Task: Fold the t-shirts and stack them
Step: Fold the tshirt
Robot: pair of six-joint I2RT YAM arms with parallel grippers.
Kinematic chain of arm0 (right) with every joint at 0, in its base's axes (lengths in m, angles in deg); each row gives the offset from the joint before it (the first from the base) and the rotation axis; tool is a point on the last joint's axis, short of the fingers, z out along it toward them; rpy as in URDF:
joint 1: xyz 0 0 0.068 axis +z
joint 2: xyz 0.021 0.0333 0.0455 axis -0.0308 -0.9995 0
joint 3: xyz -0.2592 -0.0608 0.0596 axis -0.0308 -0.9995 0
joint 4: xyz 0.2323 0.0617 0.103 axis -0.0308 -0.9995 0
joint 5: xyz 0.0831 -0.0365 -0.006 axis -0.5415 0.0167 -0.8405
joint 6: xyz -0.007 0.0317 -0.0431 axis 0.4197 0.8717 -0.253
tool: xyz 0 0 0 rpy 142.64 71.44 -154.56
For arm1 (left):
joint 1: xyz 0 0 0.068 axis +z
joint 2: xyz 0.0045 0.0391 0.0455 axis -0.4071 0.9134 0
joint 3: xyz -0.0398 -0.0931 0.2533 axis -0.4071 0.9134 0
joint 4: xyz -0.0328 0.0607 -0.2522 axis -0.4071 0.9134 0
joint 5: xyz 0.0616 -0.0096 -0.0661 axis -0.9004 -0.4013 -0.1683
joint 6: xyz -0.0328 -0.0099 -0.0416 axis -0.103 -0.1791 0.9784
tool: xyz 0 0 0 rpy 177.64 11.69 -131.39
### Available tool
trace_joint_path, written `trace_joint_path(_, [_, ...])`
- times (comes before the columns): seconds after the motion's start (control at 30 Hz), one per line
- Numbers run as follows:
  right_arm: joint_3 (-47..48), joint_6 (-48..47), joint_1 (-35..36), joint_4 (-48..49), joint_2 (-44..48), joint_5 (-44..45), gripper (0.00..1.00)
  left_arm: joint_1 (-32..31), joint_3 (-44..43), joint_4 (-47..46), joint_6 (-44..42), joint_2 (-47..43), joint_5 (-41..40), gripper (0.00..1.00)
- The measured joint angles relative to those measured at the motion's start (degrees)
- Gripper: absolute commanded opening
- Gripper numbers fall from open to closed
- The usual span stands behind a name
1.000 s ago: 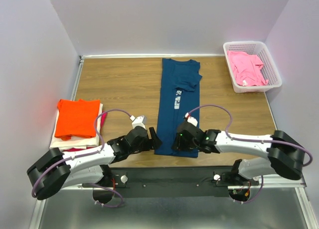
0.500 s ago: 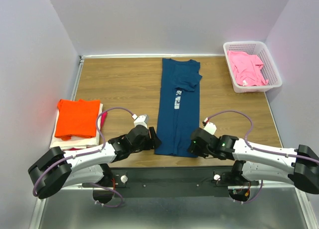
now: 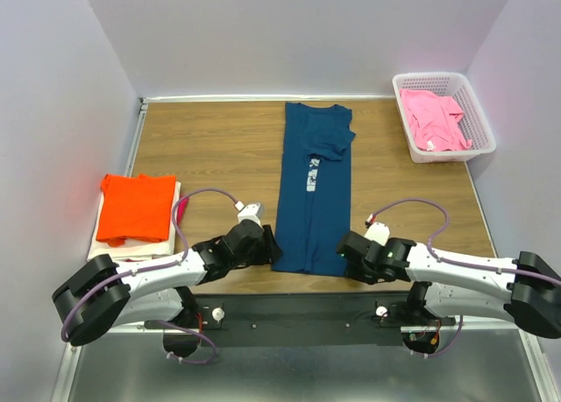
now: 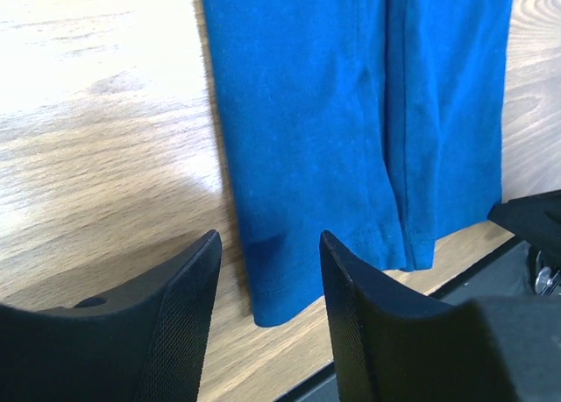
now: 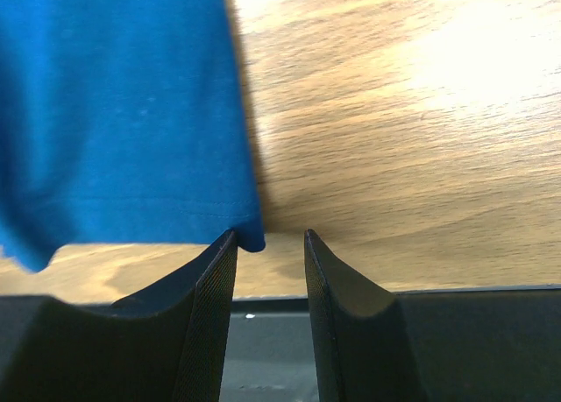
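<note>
Lying flat along the middle of the wooden table (image 3: 210, 148), the navy t-shirt (image 3: 313, 201) is folded lengthwise into a long narrow strip. Its collar is at the far end, its hem is at the near edge, and a small white print shows about halfway along.

The left gripper (image 3: 267, 244) sits low at the near-left corner of the hem. In the left wrist view its two black fingers (image 4: 175, 332) are spread well apart. The hem corner lies on the wood in line with the gap between them, just beyond the tips, and neither finger clamps the cloth.

The right gripper (image 3: 346, 247) is at the near-right corner of the hem. In the right wrist view its fingers (image 5: 210, 314) stand parted with a narrower gap. The corner of the hem just meets the tip of one finger. Bare wood shows through the gap, and no cloth is pinched.

At the left edge of the table, well apart from the navy shirt, a folded orange t-shirt (image 3: 136, 207) tops a stack. A white t-shirt (image 3: 131, 247) shows beneath it, and a strip of magenta cloth (image 3: 182, 211) shows at its right side. At the far right corner, a pink t-shirt (image 3: 434, 122) lies crumpled inside a white plastic lattice basket (image 3: 480, 130).
</note>
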Motion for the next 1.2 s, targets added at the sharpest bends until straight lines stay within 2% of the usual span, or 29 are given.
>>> trace_joint_path(0.23, [0.24, 0.0, 0.0, 0.35, -1.81, 0.09, 0.44, 0.0, 0.0, -0.61, -0.07, 2.19, 0.96, 0.51])
trace_joint_path(0.4, [0.31, 0.0, 0.0, 0.31, -0.63, 0.33, 0.44, 0.0, 0.0, -2.1, -0.11, 3.41, 1.92, 0.44])
trace_joint_path(0.73, [3.96, -0.87, 0.0, 0.55, -2.49, 1.9, 0.44, 0.0, -1.22, -2.84, 0.7, 6.14, 2.93, 0.41])
trace_joint_path(0.8, [4.09, -1.05, 0.0, 0.92, -3.85, 2.1, 0.44, 0.0, -1.9, -2.6, 1.09, 6.97, 3.06, 0.32])
trace_joint_path(0.9, [4.09, -1.55, 0.0, 1.33, -5.09, 2.14, 0.43, 0.09, -2.75, -1.38, 1.55, 7.93, 3.1, 0.26])
trace_joint_path(0.93, [4.09, -1.79, 0.0, 1.51, -5.4, 2.12, 0.43, 0.09, -2.91, -1.05, 1.66, 8.0, 3.1, 0.17])
trace_joint_path(1.0, [4.09, -1.99, 0.0, 1.73, -5.7, 2.12, 0.42, 0.11, -3.04, -0.13, 2.27, 8.11, 3.32, 0.08])
trace_joint_path(1.17, [3.65, -2.51, 0.0, 2.36, -5.77, 2.1, 0.37, 0.11, -3.78, 1.66, 2.25, 8.28, 3.67, 0.01])
trace_joint_path(1.2, [3.21, -2.6, 0.0, 2.58, -5.51, 2.1, 0.33, 0.11, -4.04, 2.1, 2.25, 8.37, 3.74, 0.0])
